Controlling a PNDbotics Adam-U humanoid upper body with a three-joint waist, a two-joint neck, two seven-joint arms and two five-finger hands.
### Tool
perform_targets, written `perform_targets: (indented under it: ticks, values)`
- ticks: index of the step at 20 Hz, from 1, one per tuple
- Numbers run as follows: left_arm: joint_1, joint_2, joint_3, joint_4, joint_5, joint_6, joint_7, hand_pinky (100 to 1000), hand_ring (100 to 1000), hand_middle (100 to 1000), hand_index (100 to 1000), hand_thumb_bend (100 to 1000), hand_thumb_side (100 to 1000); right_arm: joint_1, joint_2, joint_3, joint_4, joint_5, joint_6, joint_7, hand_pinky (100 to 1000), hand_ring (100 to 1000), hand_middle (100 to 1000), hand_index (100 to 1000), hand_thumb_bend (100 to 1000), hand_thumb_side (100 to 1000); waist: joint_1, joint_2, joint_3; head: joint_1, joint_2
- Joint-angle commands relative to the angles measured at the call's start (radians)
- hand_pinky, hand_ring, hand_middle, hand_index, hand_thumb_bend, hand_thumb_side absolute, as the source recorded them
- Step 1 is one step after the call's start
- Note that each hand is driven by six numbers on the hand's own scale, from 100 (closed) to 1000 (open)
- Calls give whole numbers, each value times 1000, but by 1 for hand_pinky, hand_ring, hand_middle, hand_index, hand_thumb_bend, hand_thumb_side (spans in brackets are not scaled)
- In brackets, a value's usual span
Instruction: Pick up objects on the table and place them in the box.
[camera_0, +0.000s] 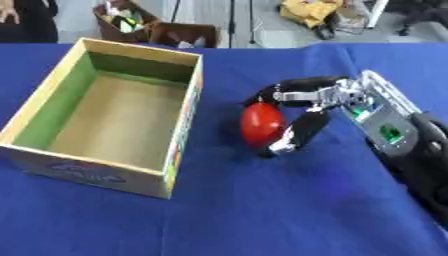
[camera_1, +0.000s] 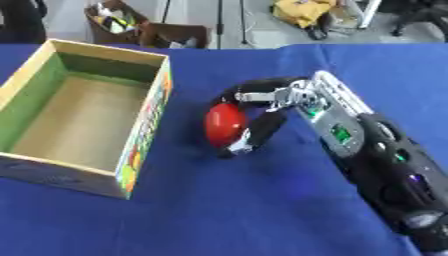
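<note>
Your right robot hand (camera_0: 302, 117) comes in from the right of the frame, its black and silver forearm running down toward the lower right corner. Its fingers (camera_0: 297, 85) curve over the top of a red ball (camera_0: 261, 125) and its thumb (camera_0: 297, 132) wraps under the near side, so the robot hand is clamped on the ball. The ball sits at the centre of the frame, low over the blue counter (camera_0: 262, 210); you cannot tell from these views whether it touches the cloth or is just lifted off it.

The box (camera_0: 105, 107) stands at the left of the frame, near the ball but apart from it, with a strip of bare blue cloth between them. It is an open cardboard box with a plain brown floor, green on the inside of its left and far walls, and colourful printing on the outer right wall that faces the ball. Nothing shows inside it. Nothing lies between the ball and the box.

Beyond the far edge of the counter, at the top of the frame, you see an open brown carton (camera_0: 131, 22) with mixed items at upper left and a yellow bundle (camera_0: 308, 11) at upper right, both on the floor.

The ball is smooth, glossy and a strong red, slightly oval as seen here, partly hidden by the fingers.

Your left robot hand does not show.
</note>
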Motion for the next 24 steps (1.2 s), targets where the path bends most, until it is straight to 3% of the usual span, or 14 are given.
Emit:
perform_targets:
  ticks: [1,6,12,16,19,22,24]
  values:
    - [-11,11,2,-16,1,-1,4,581,740,775,963,100,1000,-8,-20,-8,1,-13,-1,-6,730,722,823,1000,455,573,5,-20,-1,-1,-8]
    - [-12,10,2,-16,1,1,6,582,740,774,961,100,1000,-8,-19,-10,-2,-29,12,-57,543,571,709,951,362,495,4,-19,-4,-1,-8]
    - [-14,7,3,-16,2,1,7,582,740,774,955,100,1000,-4,-20,-8,0,-32,38,-127,366,477,574,782,261,416,5,-16,-3,-5,-12]
    - [-16,5,3,-16,2,1,7,582,741,773,952,100,998,-6,-18,-10,4,-25,59,-172,263,422,494,727,241,337,6,-13,-2,-9,-16]
    - [-17,5,4,-16,3,1,7,582,741,772,950,100,995,-5,-17,-11,8,-24,81,-213,224,406,443,649,241,338,6,-12,0,-11,-21]
    - [-18,4,5,-16,3,1,8,583,741,772,948,100,993,-4,-15,-5,4,-35,87,-240,201,392,421,560,110,328,6,-11,1,-12,-21]
    - [-18,4,5,-16,3,1,8,583,741,772,948,100,993,-4,-16,-3,0,-48,84,-252,173,377,404,497,100,333,6,-12,0,-12,-20]
